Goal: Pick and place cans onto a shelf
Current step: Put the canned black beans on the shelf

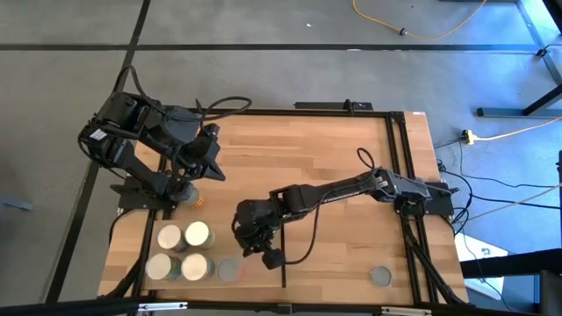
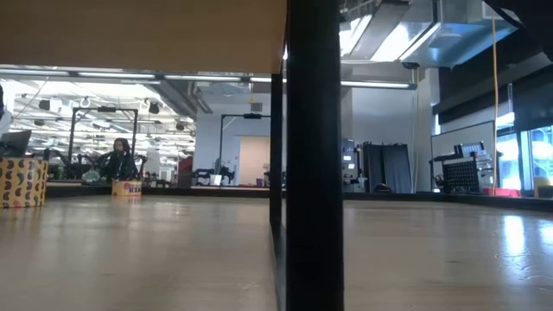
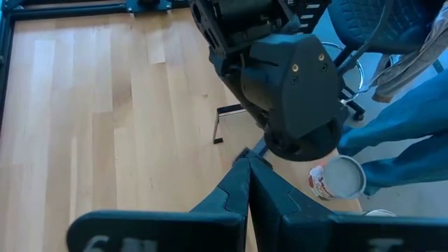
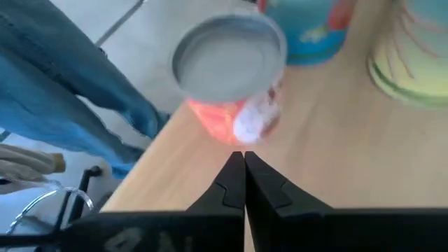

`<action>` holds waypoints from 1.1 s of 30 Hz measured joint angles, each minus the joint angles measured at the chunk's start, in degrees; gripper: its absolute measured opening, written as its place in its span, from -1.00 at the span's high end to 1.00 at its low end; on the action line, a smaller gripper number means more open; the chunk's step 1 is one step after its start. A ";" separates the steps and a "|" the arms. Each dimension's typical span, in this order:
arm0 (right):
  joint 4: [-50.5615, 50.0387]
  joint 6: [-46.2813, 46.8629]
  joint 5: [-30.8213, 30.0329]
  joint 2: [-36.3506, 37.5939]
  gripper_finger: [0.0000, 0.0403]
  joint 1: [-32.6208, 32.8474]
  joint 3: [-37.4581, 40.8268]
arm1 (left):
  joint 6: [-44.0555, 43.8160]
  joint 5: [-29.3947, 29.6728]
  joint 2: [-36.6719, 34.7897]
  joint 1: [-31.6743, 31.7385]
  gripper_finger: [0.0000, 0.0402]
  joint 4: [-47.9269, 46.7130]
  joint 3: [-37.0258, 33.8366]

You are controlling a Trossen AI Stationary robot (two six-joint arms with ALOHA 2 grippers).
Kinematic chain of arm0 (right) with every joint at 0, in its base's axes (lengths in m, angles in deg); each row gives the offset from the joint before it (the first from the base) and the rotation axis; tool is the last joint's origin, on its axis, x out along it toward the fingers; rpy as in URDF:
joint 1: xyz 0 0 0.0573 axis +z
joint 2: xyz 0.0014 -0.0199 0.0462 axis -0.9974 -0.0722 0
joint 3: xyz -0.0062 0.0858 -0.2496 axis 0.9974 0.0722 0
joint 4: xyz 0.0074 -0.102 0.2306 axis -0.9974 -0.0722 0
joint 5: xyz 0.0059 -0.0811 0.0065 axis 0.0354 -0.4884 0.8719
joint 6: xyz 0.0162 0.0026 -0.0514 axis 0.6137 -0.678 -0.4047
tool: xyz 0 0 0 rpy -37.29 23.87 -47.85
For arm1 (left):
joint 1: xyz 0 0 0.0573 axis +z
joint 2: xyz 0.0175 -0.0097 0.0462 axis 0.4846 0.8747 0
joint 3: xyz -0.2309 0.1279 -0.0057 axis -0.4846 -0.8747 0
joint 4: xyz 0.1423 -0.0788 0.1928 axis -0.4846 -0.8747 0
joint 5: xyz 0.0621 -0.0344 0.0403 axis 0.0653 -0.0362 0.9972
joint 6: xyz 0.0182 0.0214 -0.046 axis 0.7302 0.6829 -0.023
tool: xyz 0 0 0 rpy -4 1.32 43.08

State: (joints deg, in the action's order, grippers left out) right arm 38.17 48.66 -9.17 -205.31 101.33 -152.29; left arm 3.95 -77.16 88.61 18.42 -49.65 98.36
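Looking down, the cans point(image 1: 186, 253) cluster at the counter's point(image 1: 299, 158) near-left corner, one more point(image 1: 380, 277) near-right. Right gripper point(image 1: 269, 256) hangs beside the cluster, left gripper point(image 1: 211, 167) farther back. Both wrist views show jaws shut, empty; a grey-topped can point(image 4: 231, 70) stands just ahead of the right one.

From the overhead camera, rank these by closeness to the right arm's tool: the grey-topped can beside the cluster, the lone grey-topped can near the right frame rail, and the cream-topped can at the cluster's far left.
Measured from the right tool:
1. Grey-topped can beside the cluster, just left of the tool.
2. Cream-topped can at the cluster's far left, beyond the other cans.
3. Lone grey-topped can, off to the right by the frame rail.
The last two are not level; the cream-topped can is clearly nearer.
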 joint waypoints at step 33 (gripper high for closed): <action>-43.40 7.52 -46.02 30.89 1.00 -0.57 -1.28 | -38.73 25.86 -9.04 4.60 1.00 0.01 -21.22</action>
State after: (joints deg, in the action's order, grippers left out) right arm -5.23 56.18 -55.20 -174.42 100.76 -153.57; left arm -34.77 -51.29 79.57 23.02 -49.64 77.14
